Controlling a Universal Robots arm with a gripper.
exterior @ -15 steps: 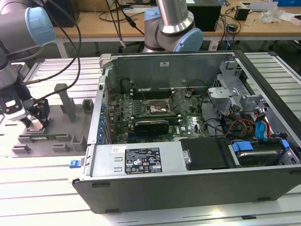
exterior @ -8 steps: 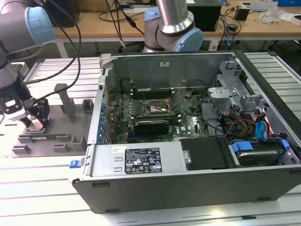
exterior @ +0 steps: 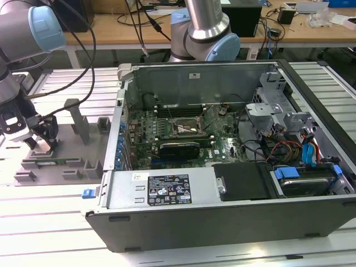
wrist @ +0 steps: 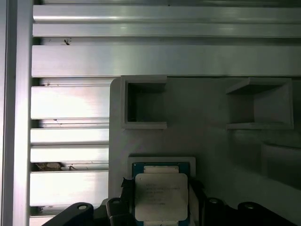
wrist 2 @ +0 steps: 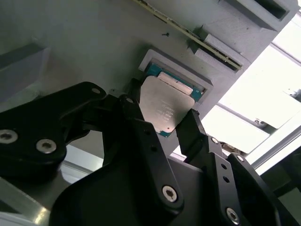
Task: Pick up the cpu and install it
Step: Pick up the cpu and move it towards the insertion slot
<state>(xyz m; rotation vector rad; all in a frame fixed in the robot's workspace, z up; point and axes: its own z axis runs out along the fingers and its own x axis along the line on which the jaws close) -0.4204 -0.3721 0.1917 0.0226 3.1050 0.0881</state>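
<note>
Gripper (exterior: pixel 40 138) is sitting over the grey tray (exterior: pixel 69 146) at the exterior view's left, well apart from the computer case (exterior: pixel 222 219), while the second wrist view is showing its fingers (wrist 2: pixel 141 127) clamping the cpu (wrist 2: pixel 162 106).

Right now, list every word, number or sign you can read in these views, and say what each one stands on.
No text can be read for sure.
Black label on the computer case, exterior view: print and symbols, too small to read.
White sticker beside it: too small to read.
cpu metal top, in both wrist views: faint engraved lines, too blurred to read.
</note>
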